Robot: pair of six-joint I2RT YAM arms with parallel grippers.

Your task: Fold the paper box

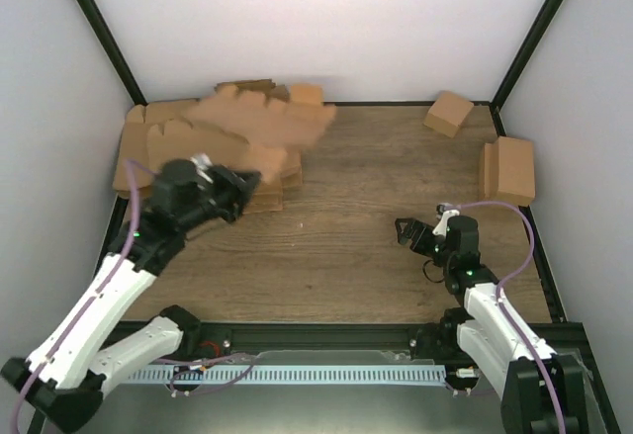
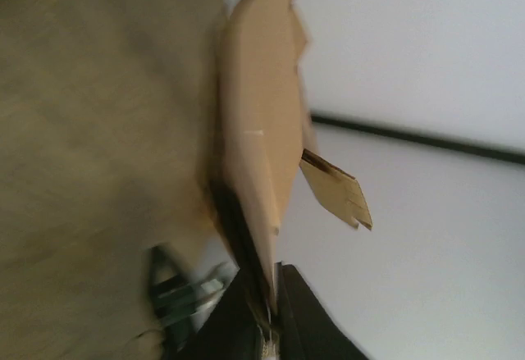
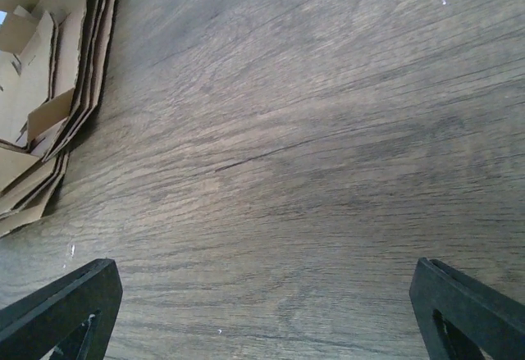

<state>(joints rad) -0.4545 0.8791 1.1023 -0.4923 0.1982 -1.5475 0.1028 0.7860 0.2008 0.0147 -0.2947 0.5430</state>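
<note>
Left wrist: paper box (image 2: 258,130) in gripper (image 2: 269,298)

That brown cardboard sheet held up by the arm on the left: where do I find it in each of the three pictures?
Top external: the paper box is upper left, blurred, held above the stack of blanks by the left gripper.
Left wrist: centre, seen edge-on, pinched at the bottom.
Right wrist: not in it; only the stack shows, far left.
Shared landmark: the wooden table, in all three views.
</note>
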